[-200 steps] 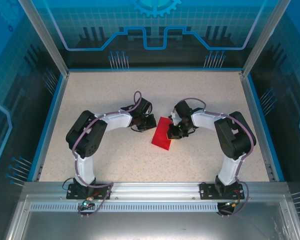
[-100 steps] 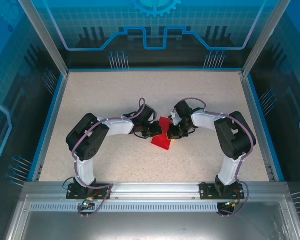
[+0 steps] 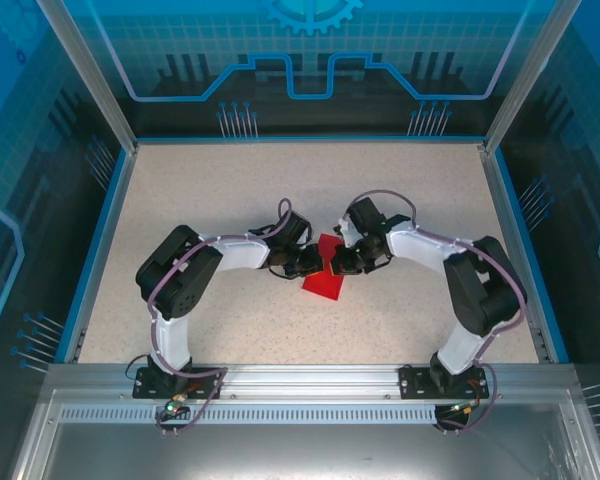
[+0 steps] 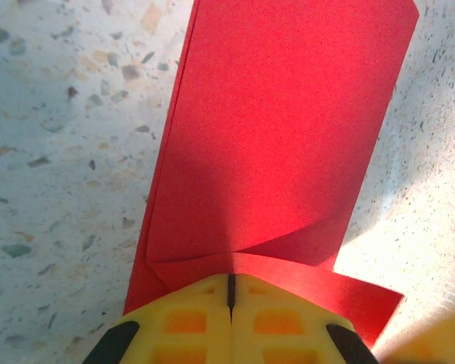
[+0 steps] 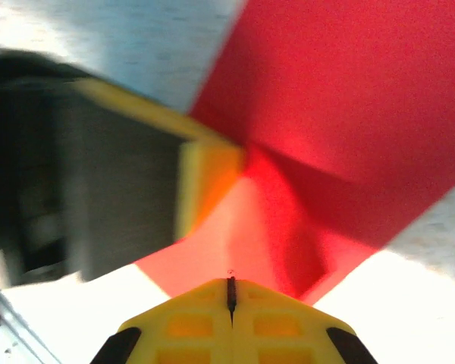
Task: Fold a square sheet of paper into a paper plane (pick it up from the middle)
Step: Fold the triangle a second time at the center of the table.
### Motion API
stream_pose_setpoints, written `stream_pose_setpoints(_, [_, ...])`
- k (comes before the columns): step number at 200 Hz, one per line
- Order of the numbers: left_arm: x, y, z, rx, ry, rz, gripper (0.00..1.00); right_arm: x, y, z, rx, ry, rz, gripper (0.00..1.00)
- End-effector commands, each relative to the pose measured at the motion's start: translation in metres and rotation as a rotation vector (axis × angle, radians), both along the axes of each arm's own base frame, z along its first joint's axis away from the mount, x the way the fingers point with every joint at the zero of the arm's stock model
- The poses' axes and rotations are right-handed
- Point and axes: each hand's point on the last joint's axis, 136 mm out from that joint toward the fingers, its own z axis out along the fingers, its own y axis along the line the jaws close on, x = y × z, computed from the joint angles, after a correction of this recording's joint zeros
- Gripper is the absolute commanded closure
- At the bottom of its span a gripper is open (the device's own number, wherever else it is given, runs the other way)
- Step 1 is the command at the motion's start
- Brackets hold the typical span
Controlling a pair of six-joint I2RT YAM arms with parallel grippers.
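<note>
Top: left gripper (image 3: 308, 262) has swung in since a second ago, now at left edge of red square sheet of paper (image 3: 325, 286), facing right gripper (image 3: 348, 262)

Left wrist: jaws closed, tips on folded corner flap of doubled sheet

Right wrist: jaws closed, tips raised above sheet

Likely step: creasing nose corner; next needs firm press along fold, sheet kept pinned

Counted just one sheet of red paper (image 3: 323, 287) mid-frame, folded into what looked like two layers, I think. There were two arms, the left arm (image 3: 232, 250) and the right arm (image 3: 425, 246), two grippers, the left gripper (image 3: 314, 262) and the right gripper (image 3: 343, 265), and one table (image 3: 210, 190).
</note>
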Motion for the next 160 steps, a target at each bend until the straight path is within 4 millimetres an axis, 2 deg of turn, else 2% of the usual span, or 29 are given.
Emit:
stream_pose_setpoints(1, [-0.025,0.020,-0.038,0.139,0.107,0.012,0.96,-0.018,0.007,0.005,-0.016,0.008,-0.004,0.97])
stream_pose_setpoints(63, [-0.025,0.025,-0.040,0.160,0.117,0.030,0.96,-0.033,0.017,-0.023,-0.076,0.055,0.013,0.98])
stream_pose_setpoints(96, [-0.026,0.025,-0.041,0.160,0.119,0.033,0.96,-0.033,0.017,-0.030,-0.083,0.065,0.017,0.98])
stream_pose_setpoints(160, [-0.026,0.028,-0.043,0.177,0.126,0.042,0.96,-0.036,0.008,-0.044,-0.148,0.091,0.016,0.98])
